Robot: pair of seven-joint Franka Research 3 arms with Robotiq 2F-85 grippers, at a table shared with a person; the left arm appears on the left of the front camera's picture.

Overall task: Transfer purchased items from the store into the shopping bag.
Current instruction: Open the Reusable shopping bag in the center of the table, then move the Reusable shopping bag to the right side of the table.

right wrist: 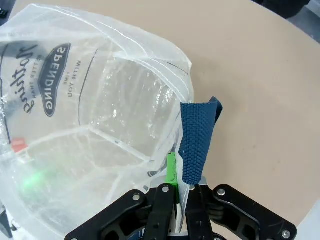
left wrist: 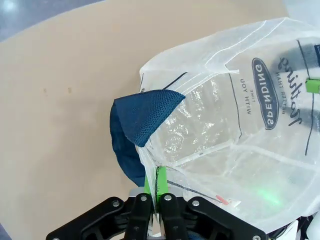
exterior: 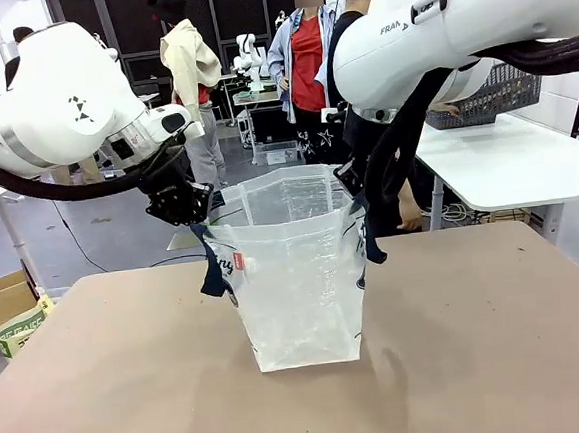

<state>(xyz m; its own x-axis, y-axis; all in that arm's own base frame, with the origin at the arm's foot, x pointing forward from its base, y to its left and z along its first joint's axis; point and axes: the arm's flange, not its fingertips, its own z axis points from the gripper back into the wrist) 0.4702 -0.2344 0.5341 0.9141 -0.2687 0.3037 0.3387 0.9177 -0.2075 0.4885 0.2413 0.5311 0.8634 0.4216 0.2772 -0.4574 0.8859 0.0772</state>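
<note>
Currently: shopping bag, upright at centre of table, mouth spread open; left gripper at the bag's 9 o'clock rim, fingers pinched tight on the plastic beside a navy handle; right gripper at the 3 o'clock rim, likewise clamped on plastic; store basket on white table, 1 o'clock, far behind.

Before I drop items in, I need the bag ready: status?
Left tool, right tool shut on shopping bag rim, opposite sides. Bag upright, mouth open.
</note>
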